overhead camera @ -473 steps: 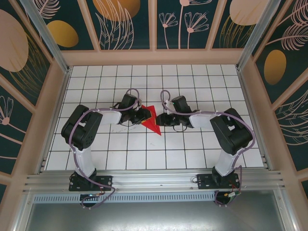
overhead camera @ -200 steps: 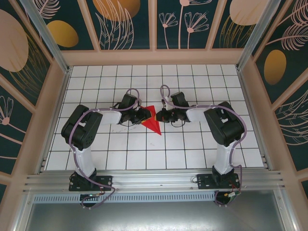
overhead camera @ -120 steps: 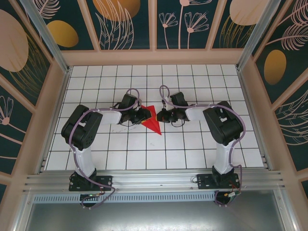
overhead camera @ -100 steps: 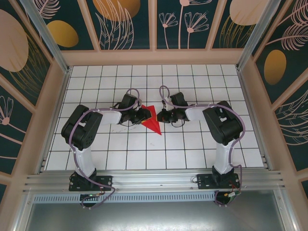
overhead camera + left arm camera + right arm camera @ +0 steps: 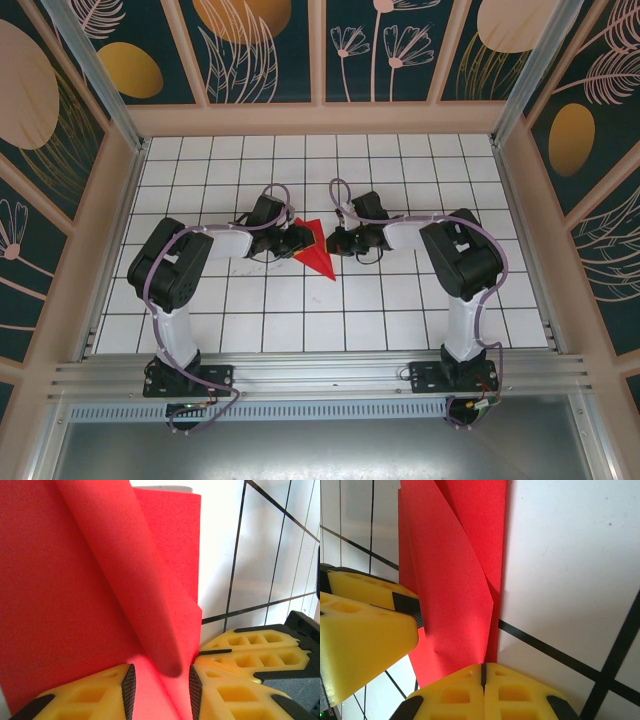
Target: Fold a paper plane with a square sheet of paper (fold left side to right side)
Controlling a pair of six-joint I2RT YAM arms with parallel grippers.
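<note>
Two black arms meet at the middle of the white tabletop ruled with black grid lines [image 5: 400,300], and between them lies the square sheet of paper [image 5: 315,250], thin bright red and already creased into a narrow pointed shape whose tip aims toward the near edge. The left gripper [image 5: 299,240] sits at the paper's left edge and the right gripper [image 5: 334,243] at its right edge, both touching it. Seen from the left wrist, the left gripper [image 5: 161,677] has its yellow fingers parted, standing astride a raised, curling flap of the paper [image 5: 75,580] that rises between the black pads; a firm pinch cannot be made out. Seen from the right wrist, the right gripper [image 5: 482,672] is clenched, fingertips pressed together, their tips set against the near end of the paper [image 5: 455,580] by a crease.
</note>
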